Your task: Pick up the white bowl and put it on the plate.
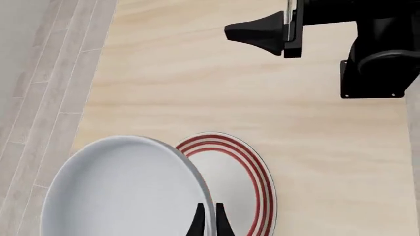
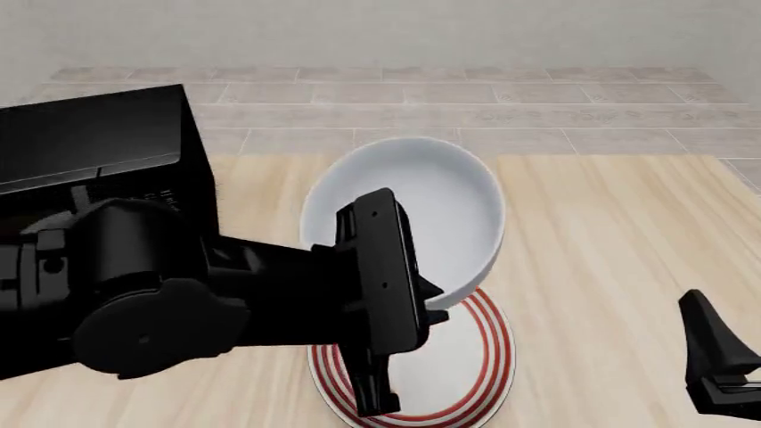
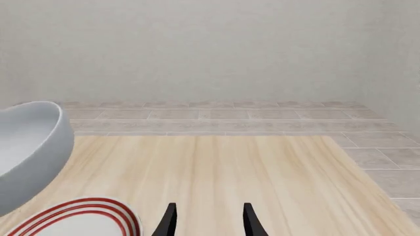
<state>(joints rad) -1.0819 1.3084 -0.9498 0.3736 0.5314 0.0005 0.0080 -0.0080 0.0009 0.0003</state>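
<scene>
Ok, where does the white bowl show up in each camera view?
Left wrist: white bowl at lower left, left gripper on its rim.
Front: bowl at centre, tilted, above the plate.
Right wrist: bowl at left edge.
Shared landmark: the red-ringed plate beside it.

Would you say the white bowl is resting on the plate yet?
Apart. In the right wrist view the white bowl hangs tilted, with bare table visible between its underside and the plate.

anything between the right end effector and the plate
No. In the right wrist view only bare wooden tabletop separates the open right end effector from the plate. The front view agrees.
</scene>
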